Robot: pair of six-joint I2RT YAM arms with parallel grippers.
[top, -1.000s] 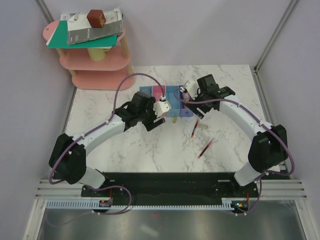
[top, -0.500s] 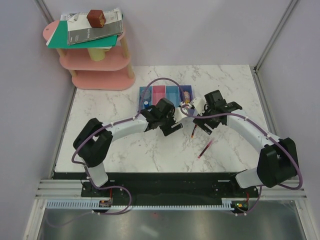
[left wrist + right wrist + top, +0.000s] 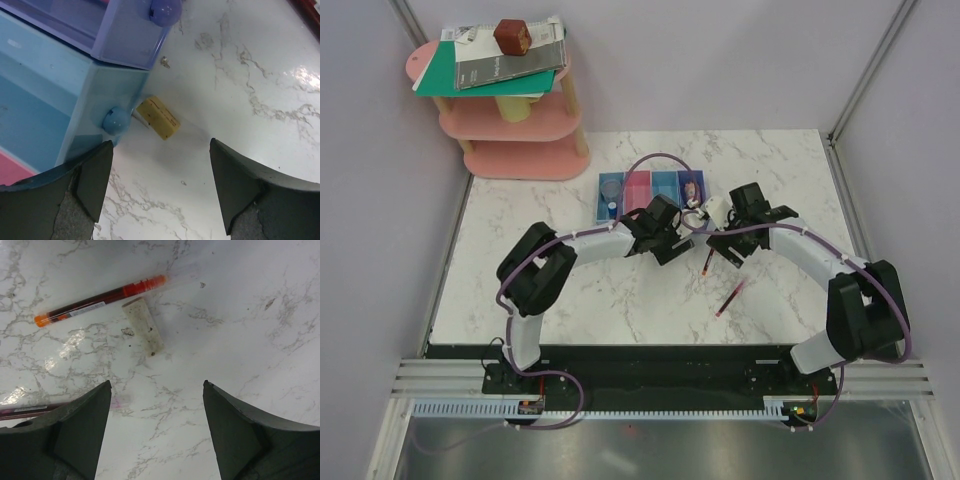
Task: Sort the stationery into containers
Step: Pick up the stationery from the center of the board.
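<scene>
Two gape wide, empty: left end effector [image 3: 160,150] over tan eraser [image 3: 158,118], right end effector [image 3: 156,386] over pale eraser [image 3: 144,326].

The table [image 3: 250,340] is white marble veined grey; eraser [image 3: 158,118] tan, pen [image 3: 100,299] orange-red, bins [image 3: 651,182] blue, pink, purple.

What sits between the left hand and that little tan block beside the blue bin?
Nothing. In the left wrist view, only bare marble table separates the open left hand from the tan eraser.
</scene>
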